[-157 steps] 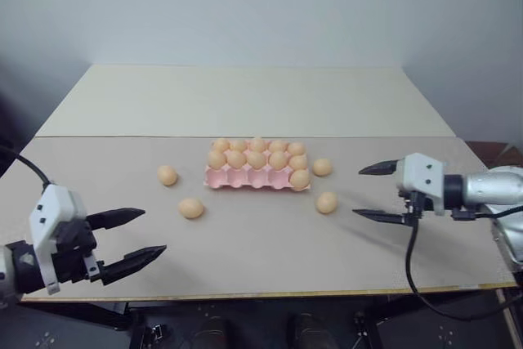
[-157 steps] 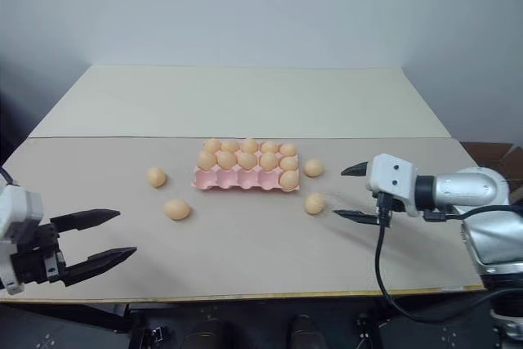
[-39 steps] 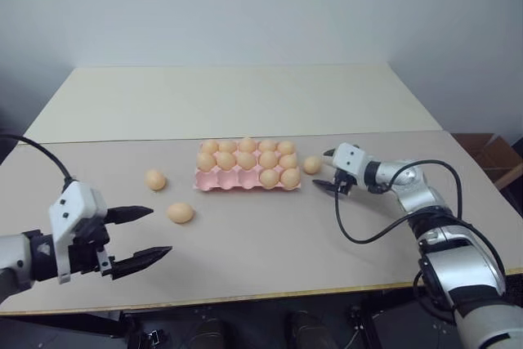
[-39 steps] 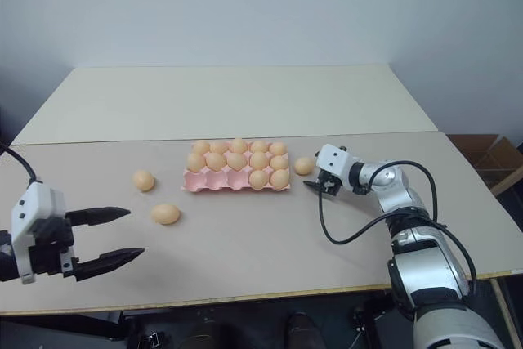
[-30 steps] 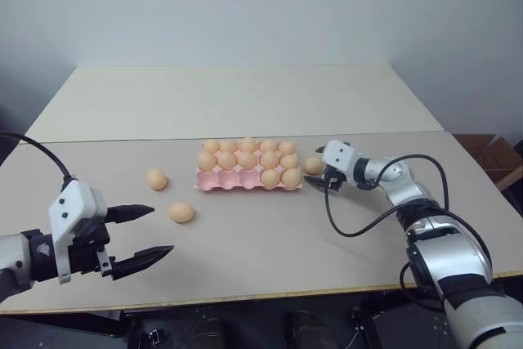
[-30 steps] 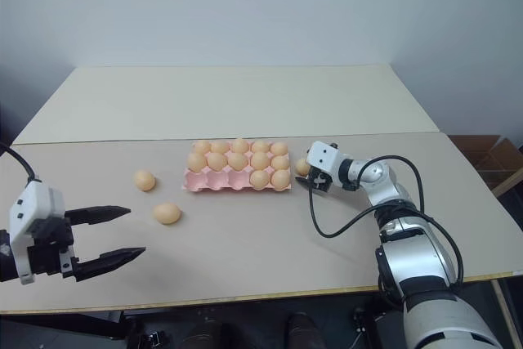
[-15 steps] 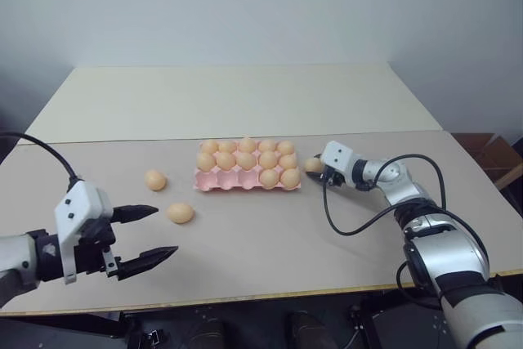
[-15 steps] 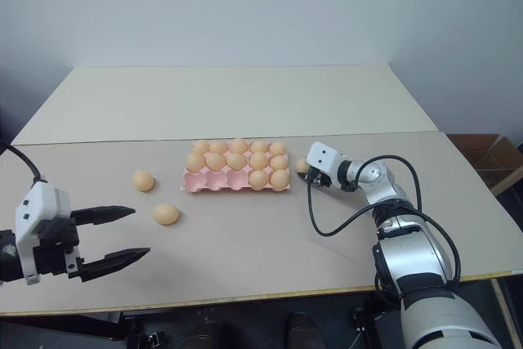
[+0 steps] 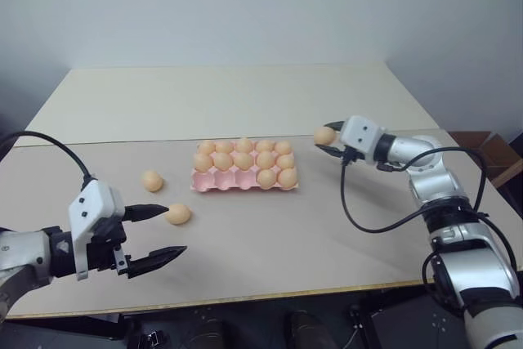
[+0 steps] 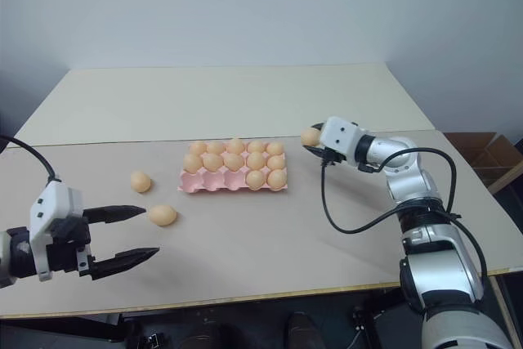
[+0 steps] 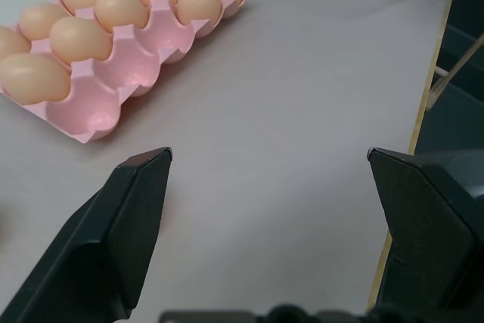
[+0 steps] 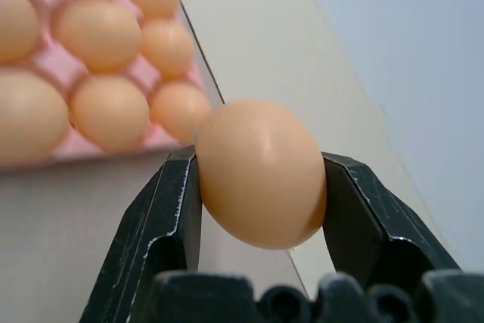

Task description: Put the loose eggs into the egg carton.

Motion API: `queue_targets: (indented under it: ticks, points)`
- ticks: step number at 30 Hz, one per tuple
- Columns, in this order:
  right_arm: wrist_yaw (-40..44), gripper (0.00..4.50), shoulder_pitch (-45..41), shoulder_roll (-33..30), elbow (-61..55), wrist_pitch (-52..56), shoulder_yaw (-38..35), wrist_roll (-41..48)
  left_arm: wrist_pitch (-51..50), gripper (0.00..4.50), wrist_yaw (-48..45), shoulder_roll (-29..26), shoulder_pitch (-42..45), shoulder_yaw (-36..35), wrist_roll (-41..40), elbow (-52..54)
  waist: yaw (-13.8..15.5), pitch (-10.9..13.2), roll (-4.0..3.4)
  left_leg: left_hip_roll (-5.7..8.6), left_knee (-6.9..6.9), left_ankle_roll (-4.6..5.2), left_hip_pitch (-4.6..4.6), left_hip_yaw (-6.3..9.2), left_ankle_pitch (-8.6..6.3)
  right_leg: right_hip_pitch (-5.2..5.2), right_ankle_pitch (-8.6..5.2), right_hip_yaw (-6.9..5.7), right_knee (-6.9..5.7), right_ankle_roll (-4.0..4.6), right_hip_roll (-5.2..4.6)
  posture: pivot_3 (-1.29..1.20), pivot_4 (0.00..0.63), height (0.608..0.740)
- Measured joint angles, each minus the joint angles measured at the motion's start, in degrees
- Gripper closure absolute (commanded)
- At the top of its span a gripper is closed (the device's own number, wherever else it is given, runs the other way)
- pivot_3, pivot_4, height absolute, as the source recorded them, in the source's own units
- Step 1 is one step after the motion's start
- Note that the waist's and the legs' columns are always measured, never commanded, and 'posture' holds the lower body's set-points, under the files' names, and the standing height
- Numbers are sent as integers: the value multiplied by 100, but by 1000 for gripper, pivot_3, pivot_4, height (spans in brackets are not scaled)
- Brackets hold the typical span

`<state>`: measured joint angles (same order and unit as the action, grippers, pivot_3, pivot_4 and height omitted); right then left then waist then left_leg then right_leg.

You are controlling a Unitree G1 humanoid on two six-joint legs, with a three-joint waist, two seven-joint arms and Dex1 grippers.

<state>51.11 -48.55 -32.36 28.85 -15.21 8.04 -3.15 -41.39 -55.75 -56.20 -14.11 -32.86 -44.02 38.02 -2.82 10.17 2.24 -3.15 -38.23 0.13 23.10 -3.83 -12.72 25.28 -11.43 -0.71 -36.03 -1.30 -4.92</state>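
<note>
Right gripper (image 9: 328,140) jaws clamp an egg (image 9: 324,135) above the bench; keep it level, carry to an empty carton (image 9: 214,184) front cup. Left gripper (image 9: 157,234) jaws wide, empty.

- Our right gripper (image 9: 329,138) sat right of centre in the head view, held above the table, its two black fingers (image 12: 162,225) clamped on an egg (image 12: 261,172).
- Our right arm reached in from the lower right, bent at the elbow.
- Our left gripper (image 9: 159,233) hovered at lower left, jaws spread wide and holding nothing.
- Its fingers (image 11: 125,221) pointed toward the frame's centre.
</note>
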Motion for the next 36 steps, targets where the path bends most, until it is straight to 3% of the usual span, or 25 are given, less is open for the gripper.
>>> queue_targets:
  ticks: [4, 8, 14, 24, 31, 36]
  points:
    - [118, 2394, 215, 632, -1215, 900, 294, 221, 54, 0, -7, 10, 16, 58, 118, -130, 26, 0, -1, -4, 0, -3, 0, -1, 2, 2, 0, -1, -3, 5, 1, 0, 150, 740]
    - [5, 2394, 229, 1131, -1618, 1414, 551, 215, 162, 0, -14, 27, 22, 129, 150, -169, 81, 1, -2, 0, -1, -6, 9, -2, 3, 7, 19, -7, 3, 36, -7, 0, 150, 740]
    - [-306, 2394, 230, 1794, -1479, 1541, 1068, -36, 251, 0, -20, 69, -48, 180, 308, -243, 85, 1, -2, 1, 0, -7, 23, -3, 3, 19, 24, -9, 5, 46, -6, 0, 150, 740]
    - [-512, 2394, 92, 1838, -617, 1381, 1156, -340, 262, 0, -10, 193, -254, 135, 325, -204, 50, 1, -2, 2, 0, -6, 20, -2, 3, 18, 23, -9, 2, 46, -6, 0, 150, 740]
    - [-421, 215, 13, 1874, -360, 1073, 1157, -347, 270, 0, 4, 246, -299, 77, 331, -145, 34, 1, -2, 3, 1, -7, 20, -2, 3, 18, 23, -8, 3, 45, -6, 0, 150, 740]
    - [-386, 58, 17, 1858, -340, 1033, 1151, -339, 350, 0, 8, 272, -314, 67, 348, -144, 37, 1, -2, 3, 2, -7, 20, -2, 3, 18, 23, -8, 3, 45, -6, 0, 150, 740]
